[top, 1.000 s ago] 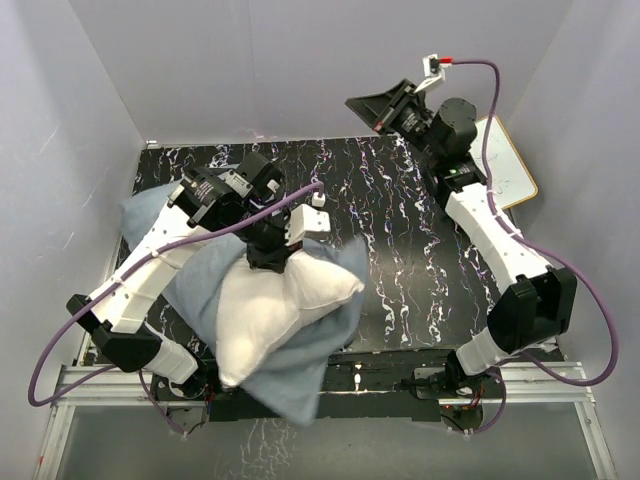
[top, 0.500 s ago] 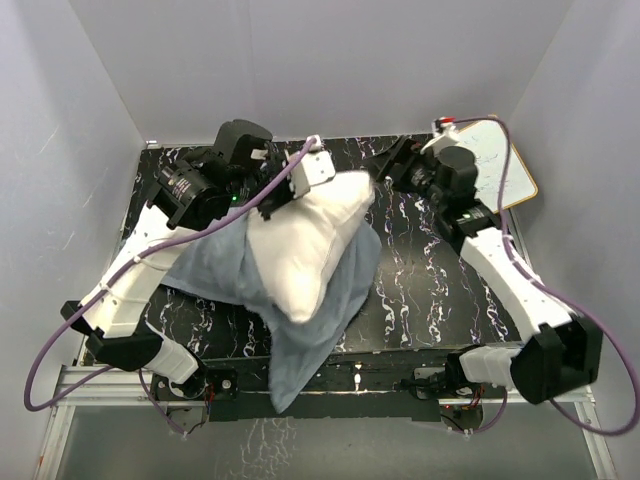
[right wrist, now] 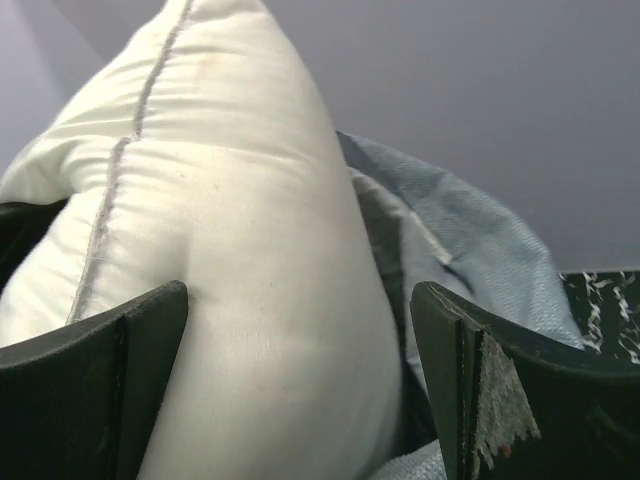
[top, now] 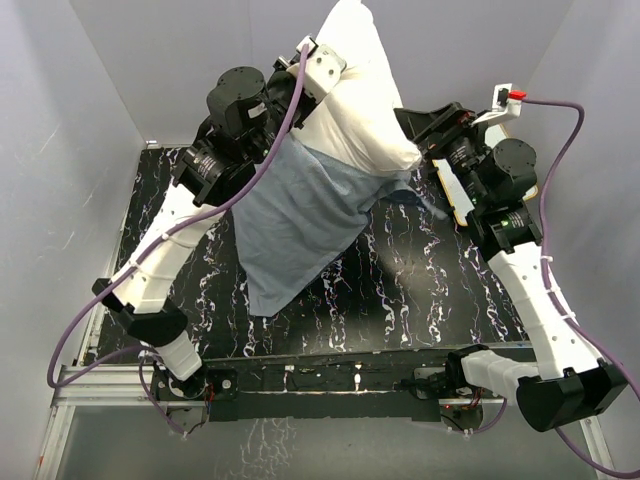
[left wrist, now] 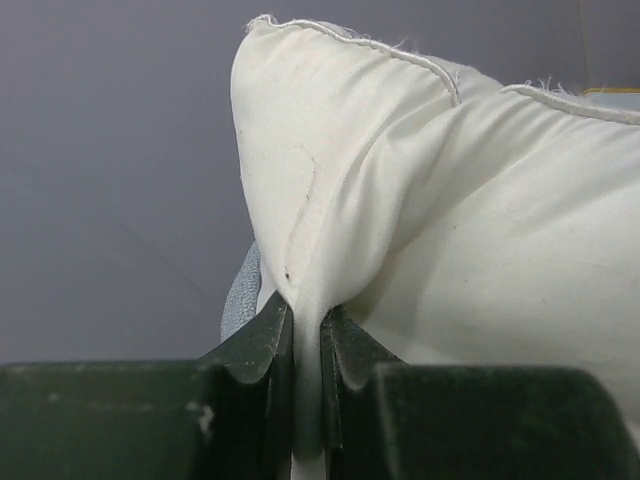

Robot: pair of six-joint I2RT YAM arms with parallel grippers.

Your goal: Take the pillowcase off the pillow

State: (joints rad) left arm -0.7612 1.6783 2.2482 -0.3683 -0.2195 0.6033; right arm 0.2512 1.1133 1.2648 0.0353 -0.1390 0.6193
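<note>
Black marbled worktop (top: 420, 290) in foreground. Pillowcase (top: 295, 215), grey-blue inner side out, hangs above it, long axis running down toward left arm's base. Higher up, white pillow (top: 355, 100) held aloft, largely bared. Left pincer (left wrist: 307, 345) clamped on fold at pillow's top corner. Right pincer (right wrist: 300, 320) spread wide, straddling pillow's lower corner, gripping nothing; cloth rim just beyond its right finger. Right arm nearer cloth, likely puller.
</note>
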